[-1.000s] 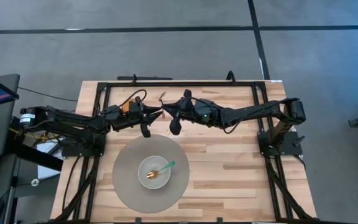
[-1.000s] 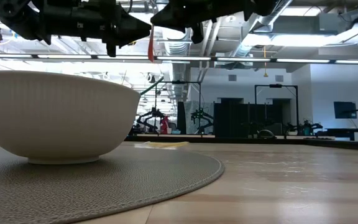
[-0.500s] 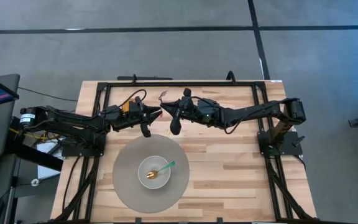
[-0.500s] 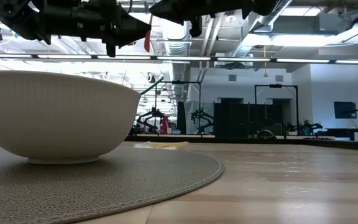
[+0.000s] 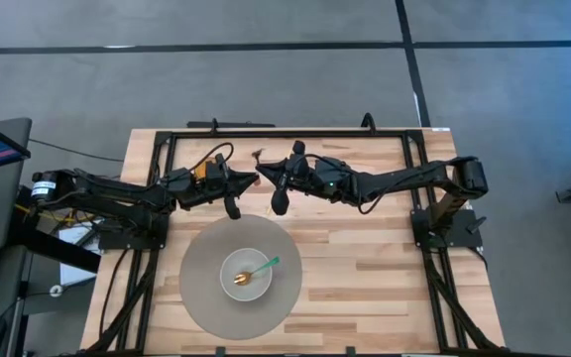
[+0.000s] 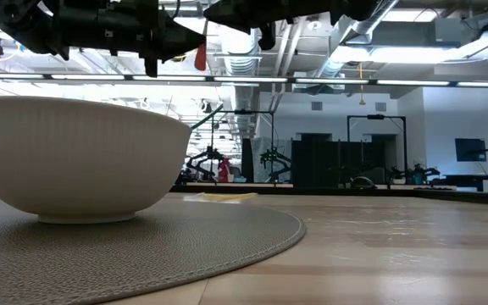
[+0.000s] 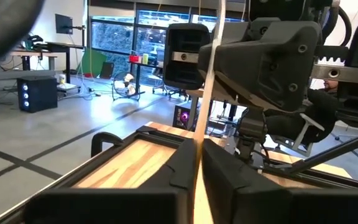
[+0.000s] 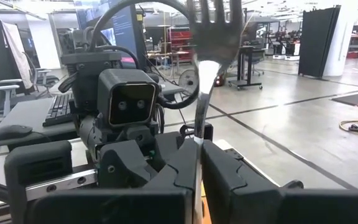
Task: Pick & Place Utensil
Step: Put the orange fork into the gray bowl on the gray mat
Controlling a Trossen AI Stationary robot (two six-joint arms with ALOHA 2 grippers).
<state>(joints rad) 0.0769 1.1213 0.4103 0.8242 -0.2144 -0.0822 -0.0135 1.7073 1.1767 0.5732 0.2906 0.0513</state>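
A fork (image 5: 259, 156) is up in the air over the table's far middle, between both grippers. My left gripper (image 5: 252, 181) comes from the left and my right gripper (image 5: 265, 178) from the right; they meet tip to tip, each shut on the fork. In the right wrist view the silvery fork head (image 8: 214, 28) stands up with its tines uppermost. In the left wrist view the fork (image 7: 207, 81) shows edge-on as a thin strip. In the low view a red end (image 6: 202, 56) hangs below the grippers. My left gripper pinches the fork's thin shaft (image 7: 197, 155) between its two fingers, coming level from the table's left. The fork stands upright and rises above the fingers, lifted clear of the table. My right gripper pinches the fork's shaft below the head (image 8: 199, 134) between its two fingers, coming level from the table's right. The fork is upright with its tines up, clear of the table.
A white bowl (image 5: 230, 268) with a green-handled fork (image 5: 261, 268) in it stands on a round grey mat (image 5: 201, 288) at the table's near middle, below the grippers. In the low view the bowl (image 6: 74, 157) fills the left. A black frame (image 5: 285, 132) runs round the table.
The fork's red lower end has risen a little and shifted slightly toward the left arm, and the right gripper has risen a little with it. Both grippers stay together at the fork.
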